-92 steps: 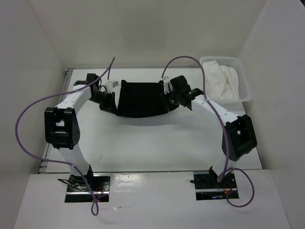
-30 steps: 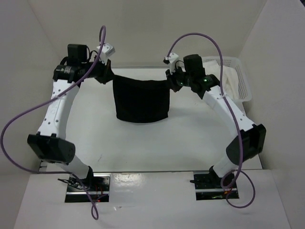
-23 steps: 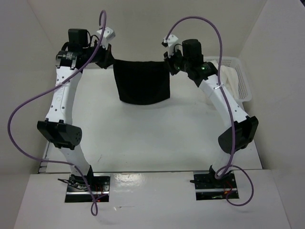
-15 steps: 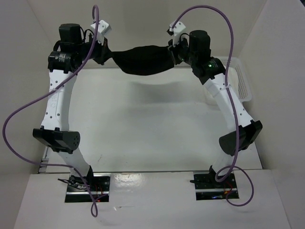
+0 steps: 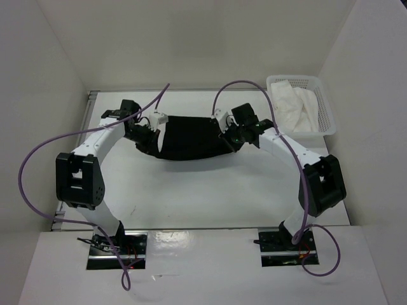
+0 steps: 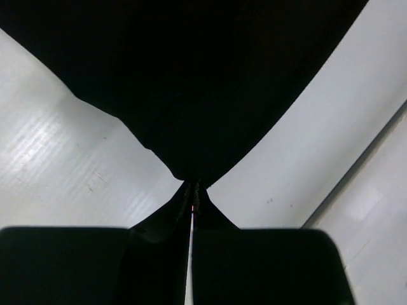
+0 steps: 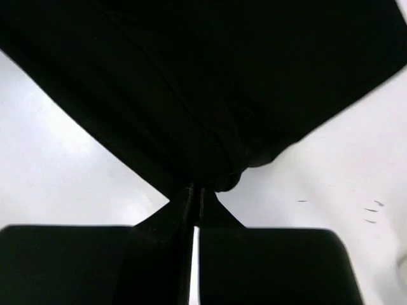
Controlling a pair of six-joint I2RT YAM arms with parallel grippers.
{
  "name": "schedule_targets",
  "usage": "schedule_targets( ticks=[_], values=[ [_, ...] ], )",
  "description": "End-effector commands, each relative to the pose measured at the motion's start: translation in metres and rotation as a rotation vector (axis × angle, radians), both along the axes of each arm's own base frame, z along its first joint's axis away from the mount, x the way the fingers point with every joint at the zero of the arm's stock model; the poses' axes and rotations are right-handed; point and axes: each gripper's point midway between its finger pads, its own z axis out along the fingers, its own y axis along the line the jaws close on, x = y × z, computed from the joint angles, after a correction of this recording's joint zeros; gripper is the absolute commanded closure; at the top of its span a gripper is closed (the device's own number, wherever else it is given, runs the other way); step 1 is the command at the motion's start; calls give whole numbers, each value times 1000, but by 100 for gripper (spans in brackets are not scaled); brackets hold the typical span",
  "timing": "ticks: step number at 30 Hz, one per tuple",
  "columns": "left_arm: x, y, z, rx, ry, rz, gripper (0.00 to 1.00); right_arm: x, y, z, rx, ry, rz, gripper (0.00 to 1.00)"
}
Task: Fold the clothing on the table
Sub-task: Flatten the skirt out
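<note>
The black clothing [image 5: 189, 138] hangs spread over the far middle of the white table [image 5: 191, 190], its near edge sagging in a curve. My left gripper [image 5: 154, 129] is shut on the clothing's left end, and my right gripper [image 5: 224, 132] is shut on its right end. In the left wrist view the clothing [image 6: 184, 82] fans out from the closed left gripper [image 6: 193, 185]. The right wrist view shows the same: the clothing [image 7: 203, 89] bunches at the pinched right gripper [image 7: 197, 187].
A white mesh basket [image 5: 322, 105] holding a white cloth [image 5: 296, 109] stands at the back right corner. A metal rail [image 5: 89, 101] runs along the table's left edge. Purple cables loop above both arms.
Both arms had lifted the clothing high toward the back wall; they have now come down and forward, holding it low over the table.
</note>
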Motion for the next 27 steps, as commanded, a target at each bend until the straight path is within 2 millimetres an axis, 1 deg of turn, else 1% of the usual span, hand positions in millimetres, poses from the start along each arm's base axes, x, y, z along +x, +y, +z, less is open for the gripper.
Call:
schedule_targets(
  ticks=[1, 2, 3, 4, 5, 7, 8, 9, 10, 11, 12, 13, 14, 15, 16, 17, 19, 20, 21, 22, 23, 24, 25, 26, 27],
  values=[
    [-19, 3, 17, -7, -64, -93, 100, -25, 2, 14, -25, -13, 86, 100],
    [-25, 4, 13, -4, -58, -101, 100, -33, 3, 9, -36, 11, 99, 100],
    [-26, 3, 16, 8, -70, -107, 100, -42, 10, 7, -41, 25, 140, 100],
    [-31, 4, 17, 10, -72, -114, 100, -52, 10, -2, -67, 66, 160, 100],
    [-32, 1, 19, 12, -89, -134, 100, -59, 13, -4, -68, 87, 179, 100],
    [-44, 0, 20, 18, -61, -161, 100, -75, 21, -15, -104, 135, 254, 99],
    [-49, -2, 20, 15, -60, -196, 98, -87, 21, -22, -127, 191, 284, 93],
    [-58, -1, 21, 18, -39, -207, 92, -95, 27, -24, -140, 211, 310, 76],
    [-63, -2, 21, 21, -29, -228, 87, -104, 27, -29, -158, 232, 362, 68],
    [-65, -3, 27, 13, -40, -244, 81, -116, 28, -32, -171, 283, 396, 58],
    [-71, -2, 29, 16, -37, -262, 77, -122, 33, -29, -173, 287, 433, 41],
    [-74, -1, 28, 18, -30, -271, 73, -129, 32, -33, -191, 307, 476, 34],
    [-79, -3, 33, 20, -32, -291, 68, -139, 29, -35, -209, 349, 501, 28],
    [-82, -2, 36, 22, -44, -304, 61, -140, 30, -30, -204, 353, 513, 22],
    [-82, -2, 38, 24, -48, -314, 58, -146, 30, -33, -214, 369, 546, 20],
    [-86, -1, 41, 25, -51, -321, 54, -151, 27, -30, -218, 389, 560, 19],
    [-84, 1, 48, 36, -71, -319, 44, -149, 29, -27, -214, 380, 561, 19],
    [-81, 0, 51, 36, -97, -318, 42, -146, 32, -24, -201, 357, 553, 19],
    [-78, -1, 54, 35, -121, -309, 40, -138, 37, -17, -182, 309, 534, 19],
    [-74, -1, 55, 37, -121, -277, 38, -134, 38, -15, -176, 283, 513, 18],
    [-63, -3, 60, 32, -169, -259, 34, -130, 39, -15, -168, 272, 473, 18],
    [-59, -4, 59, 27, -177, -242, 32, -119, 45, -9, -144, 208, 449, 17],
    [-54, -6, 61, 13, -175, -194, 30, -111, 44, -11, -156, 183, 411, 17],
    [-42, -7, 57, 18, -198, -166, 28, -107, 45, -12, -150, 177, 371, 15],
    [-36, -8, 52, 14, -182, -151, 28, -99, 49, -14, -136, 147, 345, 15]
  ],
)
